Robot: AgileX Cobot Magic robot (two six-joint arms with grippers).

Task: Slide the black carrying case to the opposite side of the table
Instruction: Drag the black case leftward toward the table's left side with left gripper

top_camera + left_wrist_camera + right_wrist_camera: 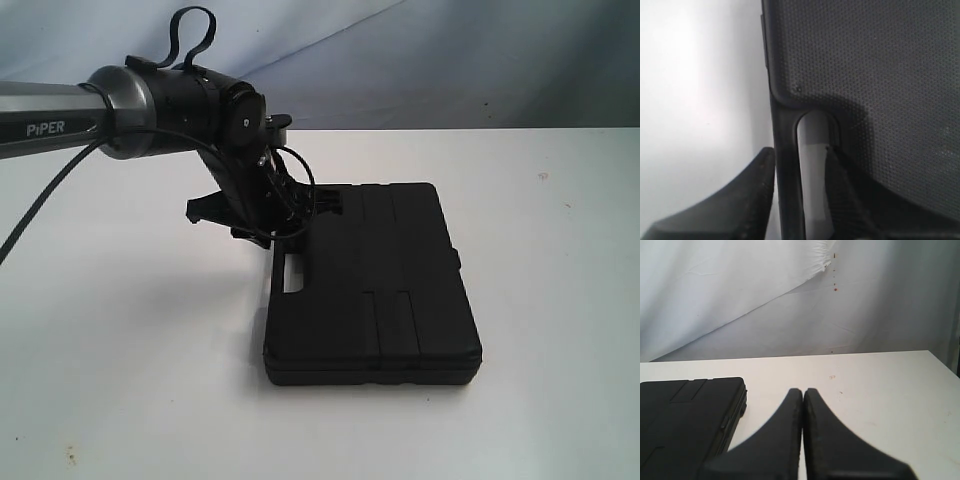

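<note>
Straddling case (375,290) handle edge, left fingers (747,200), white table (120,380)

Setting: robot test bench, laboratory type. Evidence: plain white table (560,300) filling the lower frame; creased grey cloth backdrop (450,60) hung across the top; grey metal arm (60,110) lettered PIPER at upper left, black cable (40,210) trailing below it.

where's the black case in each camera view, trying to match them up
Exterior view: the case lies near the picture's centre, flat on the table.
Left wrist view: it fills the picture's right side, very close.
Right wrist view: it sits in the picture's lower left corner.
Shared landmark: the handle slot shows in the exterior and left wrist views only.
</note>
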